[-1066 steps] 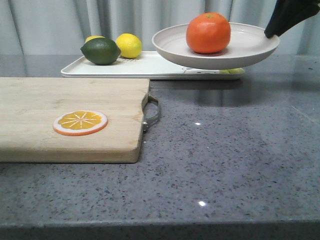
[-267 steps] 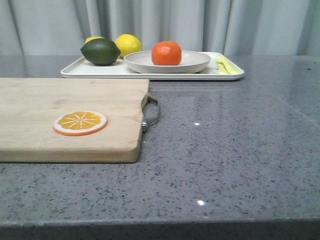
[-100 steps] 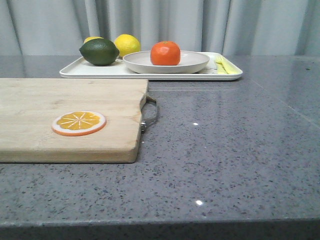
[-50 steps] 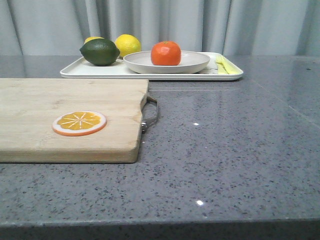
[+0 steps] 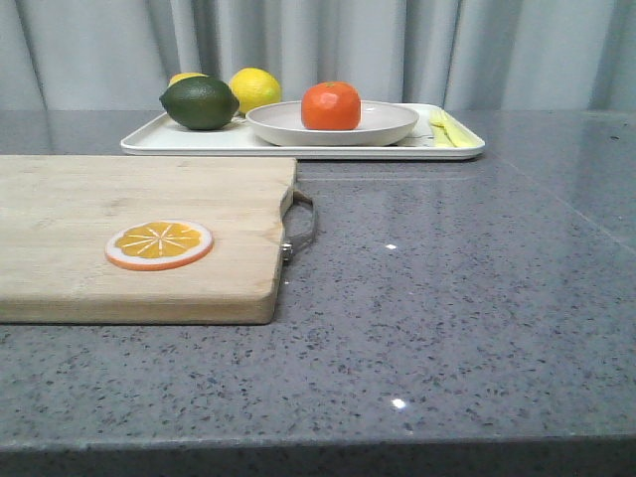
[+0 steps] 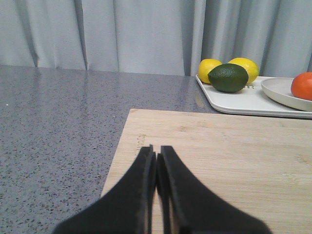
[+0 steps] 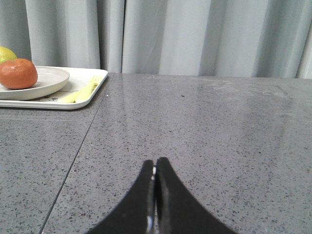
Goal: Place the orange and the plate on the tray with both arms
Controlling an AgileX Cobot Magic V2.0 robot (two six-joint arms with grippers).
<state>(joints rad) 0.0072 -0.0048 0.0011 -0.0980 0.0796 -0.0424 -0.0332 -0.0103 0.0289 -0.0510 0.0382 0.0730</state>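
Nearest, at the bottom edge of each wrist view: left gripper (image 6: pixel 157 155), black fingers pressed together tip to tip, nothing between them, poised over the near end of the wooden cutting board (image 6: pixel 234 161). Right gripper (image 7: pixel 155 166) likewise closed, tips meeting, holding nothing, low over bare grey speckled countertop (image 7: pixel 204 136). Neither arm visible in the front view.

Lower and middle left of the front view: cutting board (image 5: pixel 129 234) lying flat on the countertop (image 5: pixel 447 298), metal handle (image 5: pixel 301 225) at its right end. On the board, left of centre: flat orange slice (image 5: pixel 159 243), cut face up.

Farther back, upper centre of the front view: white rectangular tray (image 5: pixel 199 142) resting on the countertop just beyond the board's far edge. On the tray's middle: off-white plate (image 5: pixel 378 124), sitting level. In the plate, slightly left of its centre: orange (image 5: pixel 330 105), upright, touching the plate's floor. Left of the plate on the tray: dark green lime (image 5: pixel 200 102), with a yellow lemon (image 5: pixel 255 88) behind it and a second yellow fruit (image 5: pixel 185 78) peeking over the lime. At the tray's right end, beside the plate: pale yellow strips (image 5: pixel 447 127), too small to identify.

Behind everything, across the top of all views: grey pleated curtain (image 5: pixel 328 45).
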